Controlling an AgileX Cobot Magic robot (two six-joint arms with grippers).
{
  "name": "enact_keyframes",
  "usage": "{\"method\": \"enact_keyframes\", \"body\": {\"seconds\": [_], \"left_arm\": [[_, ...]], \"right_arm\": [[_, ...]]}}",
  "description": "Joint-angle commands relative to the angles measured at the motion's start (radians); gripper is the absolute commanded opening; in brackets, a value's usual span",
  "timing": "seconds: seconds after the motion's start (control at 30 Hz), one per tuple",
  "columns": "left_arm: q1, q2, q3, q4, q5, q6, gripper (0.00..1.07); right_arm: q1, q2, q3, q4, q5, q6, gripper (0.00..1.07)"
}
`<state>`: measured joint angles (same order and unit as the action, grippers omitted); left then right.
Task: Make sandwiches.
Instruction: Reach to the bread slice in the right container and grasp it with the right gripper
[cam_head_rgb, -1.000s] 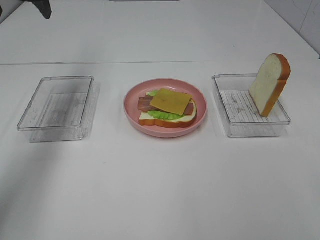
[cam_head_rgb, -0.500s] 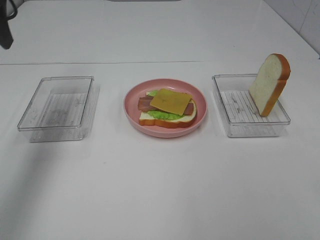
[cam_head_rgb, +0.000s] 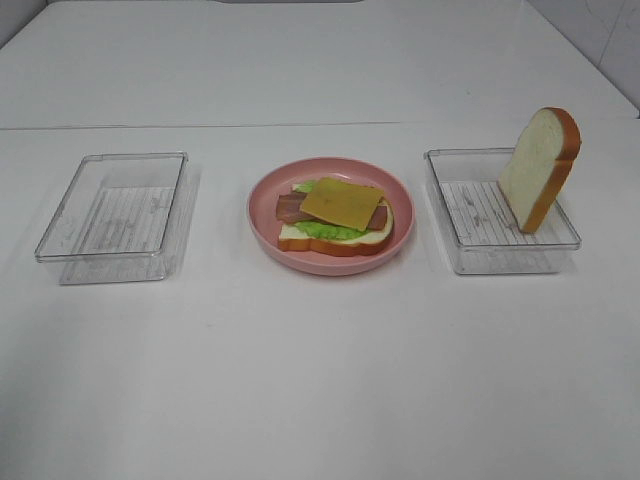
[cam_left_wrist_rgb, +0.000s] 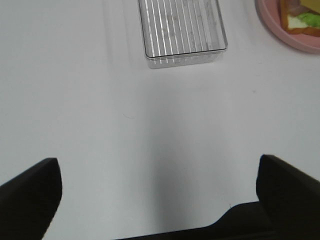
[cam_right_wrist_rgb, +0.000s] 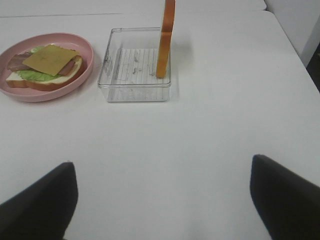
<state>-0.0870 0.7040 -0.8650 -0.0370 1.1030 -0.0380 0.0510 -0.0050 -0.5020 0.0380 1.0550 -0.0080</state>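
Note:
An open sandwich (cam_head_rgb: 335, 217) lies on the round pink plate (cam_head_rgb: 400, 195) in the middle of the table: a bread slice at the bottom, then green lettuce, bacon strips and a yellow cheese slice (cam_head_rgb: 342, 202) on top. It also shows in the right wrist view (cam_right_wrist_rgb: 45, 66). A second bread slice (cam_head_rgb: 540, 168) stands on edge, leaning in the right clear tray (cam_head_rgb: 480, 255); it also shows in the right wrist view (cam_right_wrist_rgb: 165, 40). My left gripper (cam_left_wrist_rgb: 157, 165) and my right gripper (cam_right_wrist_rgb: 161, 165) are open and empty over bare table. Neither shows in the exterior view.
An empty clear tray (cam_head_rgb: 60, 245) stands left of the plate and shows in the left wrist view (cam_left_wrist_rgb: 182, 52), with the plate's rim (cam_left_wrist_rgb: 280, 35) beside it. The table's right edge (cam_right_wrist_rgb: 295, 47) lies beyond the right tray.
A dark part of the left arm at the exterior view's top left has moved left and out of the picture. The food and the trays have not moved.

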Motion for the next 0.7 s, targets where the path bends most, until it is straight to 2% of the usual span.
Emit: {"method": "enact_keyframes", "body": {"seconds": [0.03, 0.07, 0.17, 0.2, 0.27, 0.3, 0.37, 0.53, 0.57, 0.7], "left_arm": [[-0.002, -0.198, 0.066, -0.001, 0.0, 0.021, 1.0], [-0.002, -0.198, 0.066, -0.001, 0.0, 0.021, 1.0], [-0.002, -0.451, 0.132, -0.009, 0.001, 0.032, 1.0], [-0.002, -0.451, 0.132, -0.009, 0.001, 0.032, 1.0], [-0.002, -0.574, 0.173, -0.027, -0.015, 0.032, 1.0], [-0.002, -0.574, 0.173, -0.027, -0.015, 0.032, 1.0], [-0.002, -0.671, 0.222, -0.053, -0.027, 0.038, 1.0], [-0.002, -0.729, 0.3, -0.061, -0.028, 0.038, 1.0], [-0.002, -0.722, 0.341, -0.071, -0.05, 0.077, 1.0], [-0.001, -0.728, 0.364, -0.067, -0.068, 0.102, 1.0]], "right_arm": [[0.002, -0.023, 0.002, -0.002, -0.005, -0.006, 0.84], [0.002, -0.023, 0.002, -0.002, -0.005, -0.006, 0.84], [0.002, -0.023, 0.002, -0.002, -0.005, -0.006, 0.84], [0.002, -0.023, 0.002, -0.002, -0.005, -0.006, 0.84], [0.002, -0.023, 0.002, -0.002, -0.005, -0.006, 0.84], [0.002, -0.023, 0.002, -0.002, -0.005, -0.006, 0.84], [0.002, -0.023, 0.002, -0.002, -0.005, -0.006, 0.84], [0.002, -0.023, 0.002, -0.002, -0.005, -0.006, 0.84], [0.002, -0.022, 0.002, -0.002, -0.005, -0.006, 0.84], [0.002, -0.017, 0.002, -0.001, -0.005, -0.006, 0.84]]}}
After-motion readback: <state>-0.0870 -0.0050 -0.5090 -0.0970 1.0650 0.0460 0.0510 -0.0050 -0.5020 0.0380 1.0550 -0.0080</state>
